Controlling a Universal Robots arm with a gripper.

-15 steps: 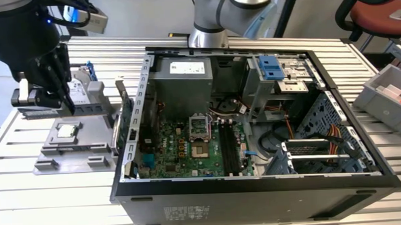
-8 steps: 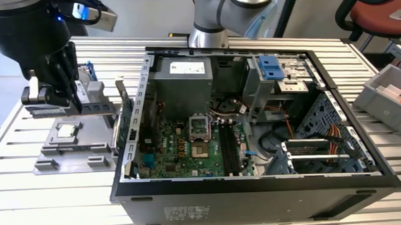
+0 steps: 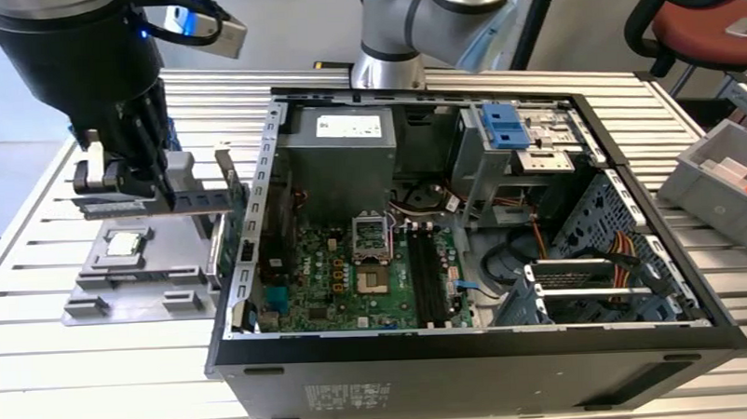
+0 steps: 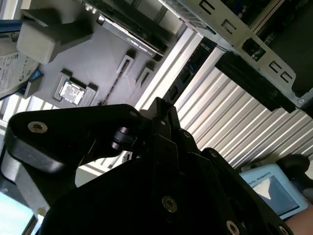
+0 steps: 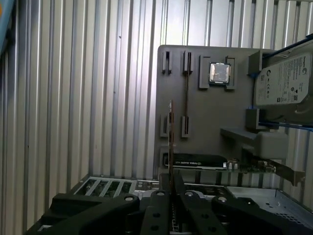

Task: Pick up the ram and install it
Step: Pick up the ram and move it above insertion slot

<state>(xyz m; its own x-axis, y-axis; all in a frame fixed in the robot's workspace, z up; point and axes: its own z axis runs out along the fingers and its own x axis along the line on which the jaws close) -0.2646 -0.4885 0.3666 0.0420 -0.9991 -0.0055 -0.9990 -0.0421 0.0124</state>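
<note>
Holding the ram above the parts tray

Gripping is what the end effector (image 5: 171,185) appears to be doing. In the first wrist view its black fingers (image 5: 164,182) converge narrowly on a thin dark board seen edge-on. The contact point itself is hard to make out. That board is the ram (image 5: 170,137). It runs straight out from between the fingertips and is seen against the grey tray (image 5: 205,122).

In the exterior view the end effector (image 3: 124,201) hangs from the arm (image 3: 89,80) above the tray (image 3: 103,293). It is on the exterior view's left of the open case (image 3: 478,350), just outside the case wall. The tray lies flat on the ribbed metal worktop (image 3: 56,370), right beside the case.

On the tray a processor (image 5: 219,73) sits in a square recess. A drive (image 5: 286,83) in a blue frame rests at one end. A card (image 5: 215,161) stands on edge along the side nearest the case. A narrow slotted holder (image 5: 186,93) lies between small brackets close to the processor.

Inside the case, the green motherboard (image 3: 350,266) lies exposed. Its long black slots (image 3: 428,263) run beside the processor socket (image 3: 371,256).

In the second wrist view the end effector (image 4: 160,105) points towards the tray (image 4: 98,73).
</note>
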